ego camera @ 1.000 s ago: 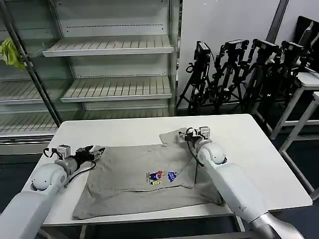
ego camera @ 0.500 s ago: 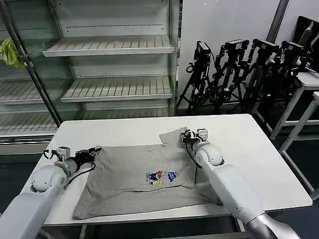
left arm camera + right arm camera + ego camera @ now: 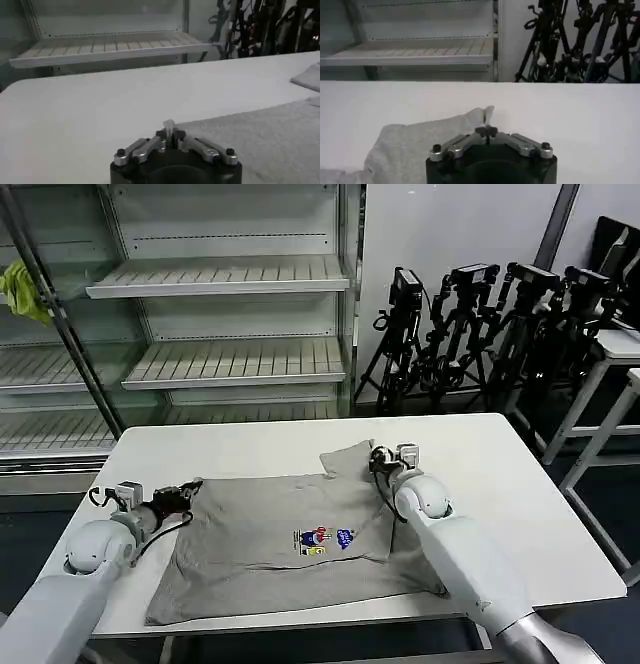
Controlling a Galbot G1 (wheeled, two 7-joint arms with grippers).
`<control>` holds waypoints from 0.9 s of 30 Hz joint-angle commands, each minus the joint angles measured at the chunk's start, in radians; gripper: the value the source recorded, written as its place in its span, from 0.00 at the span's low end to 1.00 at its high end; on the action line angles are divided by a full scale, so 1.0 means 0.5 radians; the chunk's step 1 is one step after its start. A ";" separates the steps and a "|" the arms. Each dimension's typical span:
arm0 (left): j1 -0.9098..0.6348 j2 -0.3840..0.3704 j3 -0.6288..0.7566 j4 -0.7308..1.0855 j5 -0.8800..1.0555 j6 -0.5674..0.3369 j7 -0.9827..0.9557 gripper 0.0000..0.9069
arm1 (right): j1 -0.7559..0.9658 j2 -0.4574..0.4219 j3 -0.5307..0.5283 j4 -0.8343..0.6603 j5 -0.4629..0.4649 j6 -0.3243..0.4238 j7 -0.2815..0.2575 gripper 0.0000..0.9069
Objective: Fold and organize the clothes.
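The clothes are one light grey T-shirt [image 3: 270, 529] with a small multicoloured graphic [image 3: 325, 539], lying flat on the white table [image 3: 500, 474]. My left gripper [image 3: 190, 488] is at the shirt's left upper corner, shut on a pinch of its edge. In the left wrist view a nub of grey fabric pokes out between the closed tips of the left gripper [image 3: 169, 134], with the shirt [image 3: 260, 137] spreading beyond. My right gripper [image 3: 375, 456] is shut on the raised far-right corner. There the right gripper [image 3: 486, 131] pinches a fold of the shirt [image 3: 415, 142].
Metal shelving [image 3: 220, 279] stands behind the table, with a yellow-green cloth [image 3: 22, 289] on its left. Camera tripods [image 3: 480, 324] crowd the back right, and side tables [image 3: 620, 344] stand at the far right. Bare tabletop lies behind and to the right of the shirt.
My left gripper has closed on the shirt's corner. The right gripper has barely shifted and still holds its corner.
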 commanded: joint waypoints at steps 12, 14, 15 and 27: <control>0.001 -0.008 0.006 0.012 0.027 -0.038 0.012 0.08 | 0.029 0.001 0.026 -0.011 -0.030 0.018 -0.008 1.00; 0.003 -0.009 0.006 0.011 0.029 -0.041 0.014 0.08 | 0.032 0.004 0.028 -0.023 -0.033 0.016 -0.009 1.00; 0.005 -0.009 0.006 0.010 0.030 -0.043 0.017 0.08 | 0.033 0.006 0.029 -0.028 -0.037 0.016 -0.009 1.00; 0.025 -0.004 -0.006 0.007 0.041 -0.060 0.038 0.08 | 0.041 0.070 0.030 -0.128 -0.100 0.030 -0.025 1.00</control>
